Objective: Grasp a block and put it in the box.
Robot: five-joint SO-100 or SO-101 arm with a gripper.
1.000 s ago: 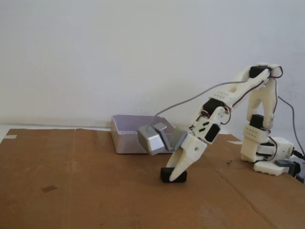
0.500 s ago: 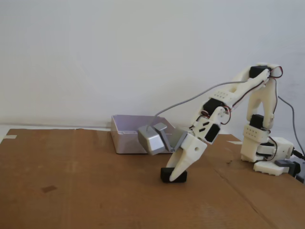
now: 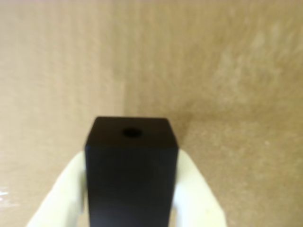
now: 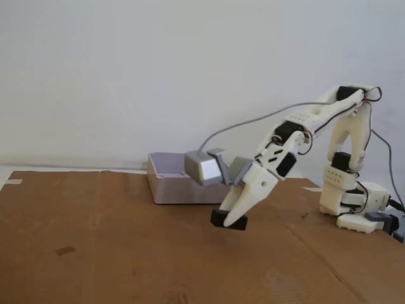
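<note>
The small black block point(image 4: 221, 218) hangs a little above the cardboard, held between the white fingers of my gripper point(image 4: 229, 220). In the wrist view the block point(image 3: 131, 165) fills the lower middle, with a small round hole in its top face and a white finger point(image 3: 64, 191) pressed against each side. The pale lavender-grey box point(image 4: 168, 183) stands on the cardboard behind and to the left of the gripper in the fixed view, partly hidden by the grey camera module point(image 4: 202, 168) on the wrist.
Brown cardboard point(image 4: 114, 253) covers the table, with a seam running diagonally at the right. The arm's white base point(image 4: 354, 206) sits at the right edge. A white wall stands behind.
The gripper has risen off the cardboard with the block in it, and the arm has lifted slightly. Earlier the block rested on the cardboard.
</note>
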